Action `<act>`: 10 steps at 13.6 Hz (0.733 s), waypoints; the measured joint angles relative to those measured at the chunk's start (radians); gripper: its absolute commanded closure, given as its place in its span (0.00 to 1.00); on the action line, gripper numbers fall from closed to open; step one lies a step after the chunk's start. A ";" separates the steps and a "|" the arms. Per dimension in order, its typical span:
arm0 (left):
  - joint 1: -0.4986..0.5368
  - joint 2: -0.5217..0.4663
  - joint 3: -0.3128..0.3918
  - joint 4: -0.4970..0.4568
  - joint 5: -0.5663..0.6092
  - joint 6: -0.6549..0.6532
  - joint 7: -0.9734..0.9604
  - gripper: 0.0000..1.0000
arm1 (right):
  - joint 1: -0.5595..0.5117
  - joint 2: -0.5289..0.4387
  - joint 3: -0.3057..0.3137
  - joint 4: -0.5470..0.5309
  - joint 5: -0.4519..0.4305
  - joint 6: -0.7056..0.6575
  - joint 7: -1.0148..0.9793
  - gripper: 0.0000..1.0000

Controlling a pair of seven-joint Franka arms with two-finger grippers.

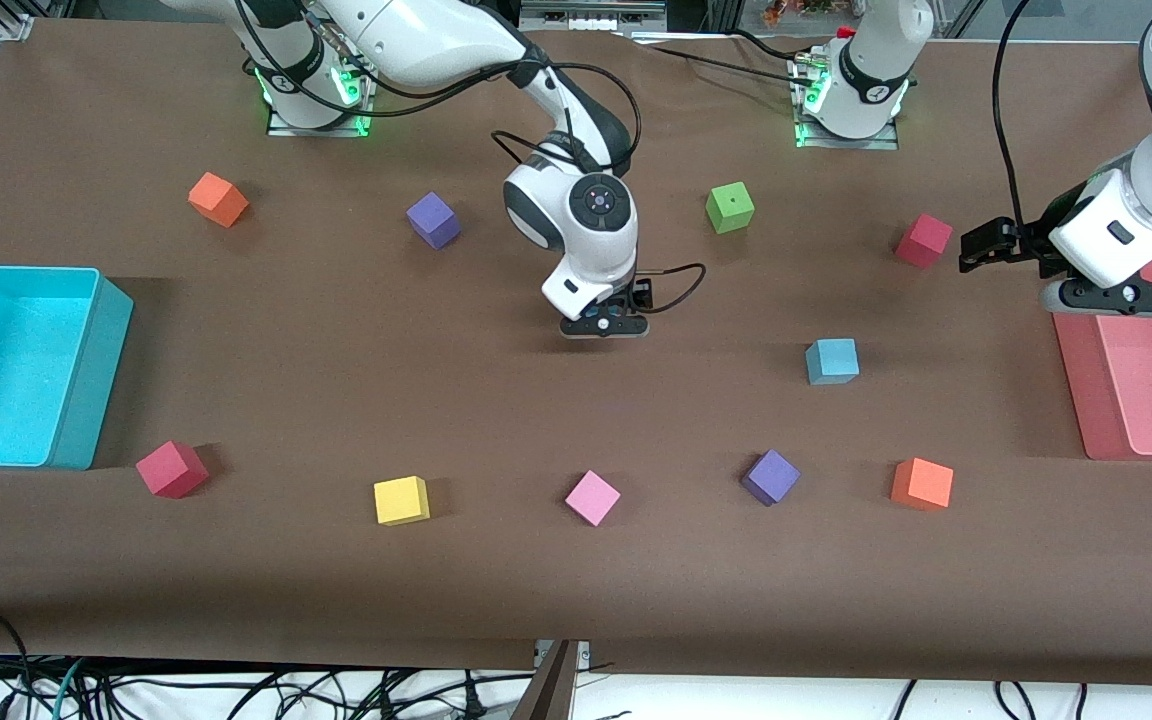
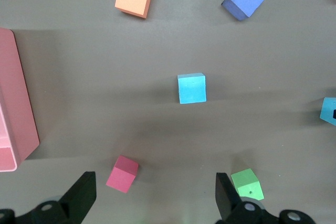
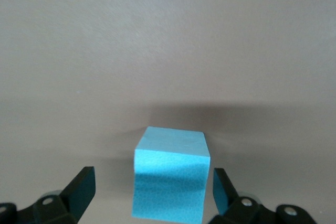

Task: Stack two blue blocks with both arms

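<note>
One light blue block lies on the brown table toward the left arm's end; it also shows in the left wrist view. The second blue block sits on the table between the spread fingers of my right gripper, untouched. In the front view my right gripper hangs low over the table's middle and hides this block; its edge shows in the left wrist view. My left gripper is open and empty, up in the air beside a red cube, which also shows in the left wrist view.
A cyan bin stands at the right arm's end, a pink tray at the left arm's end. Orange, purple, pink, yellow, red and green cubes are scattered about.
</note>
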 measured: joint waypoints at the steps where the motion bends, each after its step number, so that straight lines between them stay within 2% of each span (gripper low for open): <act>1: 0.000 0.000 0.000 0.000 0.000 -0.002 0.000 0.00 | 0.001 -0.009 0.000 0.000 -0.005 -0.001 -0.014 0.01; 8: 0.021 0.003 0.000 -0.026 -0.003 -0.011 0.000 0.00 | 0.001 -0.017 -0.005 -0.008 -0.036 -0.006 -0.241 0.01; 10: 0.042 0.003 0.000 -0.048 -0.004 -0.005 0.003 0.00 | 0.001 -0.024 -0.006 -0.008 -0.038 -0.033 -0.374 0.01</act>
